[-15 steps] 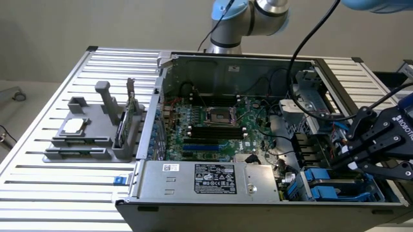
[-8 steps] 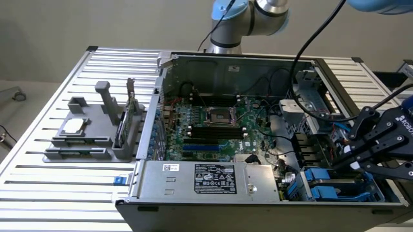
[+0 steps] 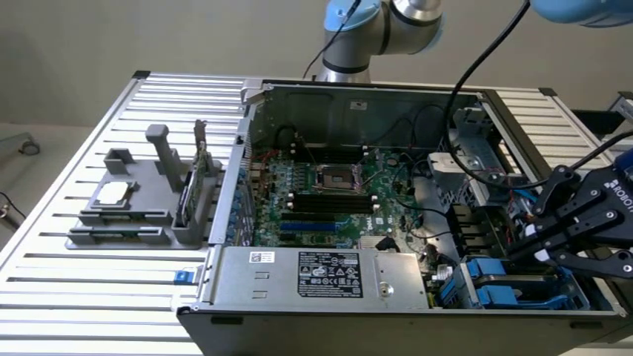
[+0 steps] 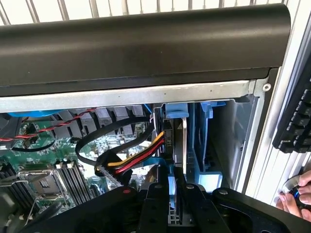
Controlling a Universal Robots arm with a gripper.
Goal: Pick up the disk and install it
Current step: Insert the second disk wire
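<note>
At the drive bay corner of the open computer case (image 3: 336, 185), your hand (image 3: 542, 256) sits low over the blue plastic bays, reaching in from the exterior view's right. Its black fingers (image 3: 568, 215) angle down and toward the case, drawn narrow. In the wrist view the hand (image 4: 174, 213) is closed on a thin upright edge of blue and silver, which looks like the disk (image 4: 176, 145) standing on edge in its blue carrier, partly down in a bay; you cannot see the label, so the match is likely rather than sure. In the exterior view the disk itself is hidden behind the fingers, and you see just the blue bays (image 3: 494, 278) beneath them.

Beside the disk, a bundle of black, yellow and red cables (image 4: 121, 158) loops across in front of the motherboard (image 4: 58, 170). The case's dark front wall (image 4: 146, 48) crosses the wrist view with the slatted desk showing beyond it. At the picture's edge, a person's fingertips (image 4: 294, 196) rest by a black keyboard (image 4: 296, 121), both only partly in frame.

Further out, the arm's grey and blue joints (image 3: 396, 22) rise behind the case and are cut off above. On the slatted desk (image 3: 79, 297), toward the exterior view's left edge, a grey fixture (image 3: 148, 200) holds a small silver chip (image 3: 112, 193) and an upright card (image 3: 201, 178).
</note>
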